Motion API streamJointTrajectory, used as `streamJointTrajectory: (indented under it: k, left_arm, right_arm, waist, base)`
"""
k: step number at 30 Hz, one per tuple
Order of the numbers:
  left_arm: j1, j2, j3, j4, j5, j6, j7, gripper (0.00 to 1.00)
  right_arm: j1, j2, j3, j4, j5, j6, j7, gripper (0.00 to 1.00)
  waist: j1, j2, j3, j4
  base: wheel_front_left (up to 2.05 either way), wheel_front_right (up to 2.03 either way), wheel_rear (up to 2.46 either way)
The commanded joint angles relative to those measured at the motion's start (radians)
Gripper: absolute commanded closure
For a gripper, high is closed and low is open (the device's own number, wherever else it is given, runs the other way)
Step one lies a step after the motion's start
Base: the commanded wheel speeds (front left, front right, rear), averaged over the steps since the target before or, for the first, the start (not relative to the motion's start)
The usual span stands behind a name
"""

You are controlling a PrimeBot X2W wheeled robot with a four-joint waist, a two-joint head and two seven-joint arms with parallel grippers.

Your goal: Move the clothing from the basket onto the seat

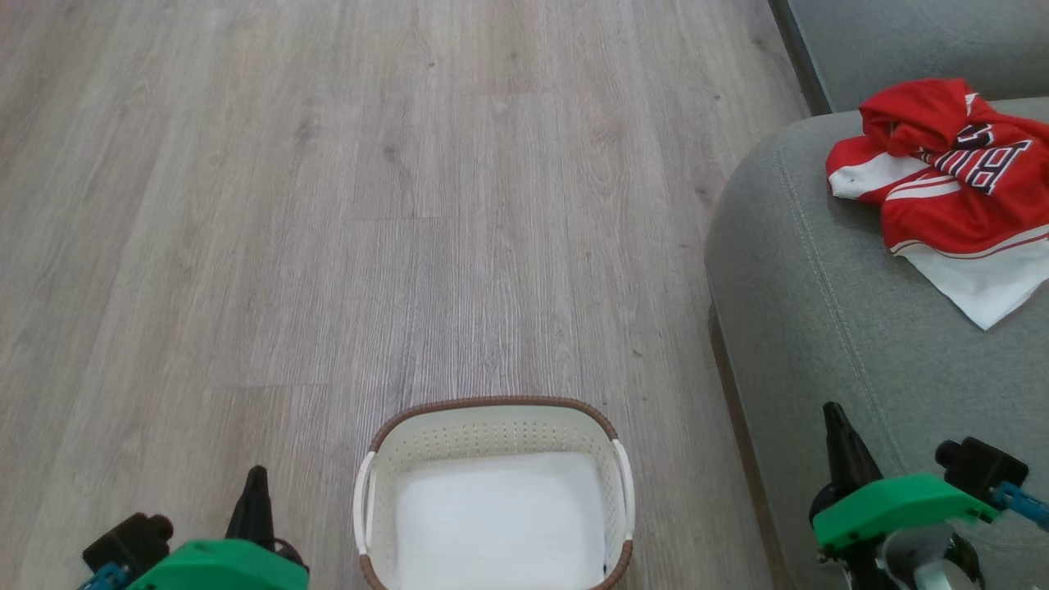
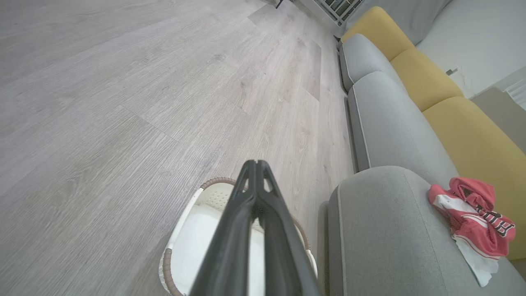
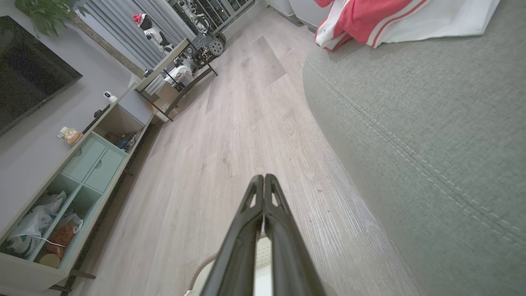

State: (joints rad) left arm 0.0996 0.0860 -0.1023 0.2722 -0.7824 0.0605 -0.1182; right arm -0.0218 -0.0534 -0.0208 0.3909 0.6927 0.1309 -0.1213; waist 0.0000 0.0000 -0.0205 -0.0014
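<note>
- The red-and-white clothing [image 1: 942,176] is seen crumpled in a heap on the grey sofa seat [image 1: 819,328], at the head view's upper right. Dark lettering outlined in white is shown on it, and a white panel is spread toward the near side.
- The cream perforated basket [image 1: 492,403] with a brown rim is stood on the wood-look floor [image 1: 328,205], near the seat's rounded edge and well apart from the clothing. Its flat white bottom is exposed.
- The left gripper [image 2: 256,163] is held over the floor to the left of the basket, its two dark fingers pressed together at the tips.
- The right gripper [image 3: 263,176] is held near the seat's edge, its fingers likewise pressed together.
- Yellow back cushions [image 2: 472,139] are seen behind the seat in the left wrist view.
</note>
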Motion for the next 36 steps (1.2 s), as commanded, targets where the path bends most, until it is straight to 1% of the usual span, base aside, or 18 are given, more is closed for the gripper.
streamJointTrajectory:
  k: [1, 36]
  left_arm:
    - [-0.058, 0.003, 0.031, -0.028, -0.031, -0.012, 0.008, 1.00]
    - [-0.124, -0.014, 0.112, -0.028, -0.378, -0.090, 0.106, 1.00]
  right_arm:
    - [-0.056, 0.000, 0.000, -0.041, 0.036, 0.000, 0.008, 1.00]
    - [-0.069, 0.001, -0.041, -0.087, 0.420, 0.000, 0.107, 1.00]
  waist:
    - [0.0000, 0.0000, 0.001, 0.000]
    - [0.0000, 0.0000, 0.011, 0.001]
  base:
    - [0.00, 0.00, 0.00]
    - [0.00, 0.00, 0.00]
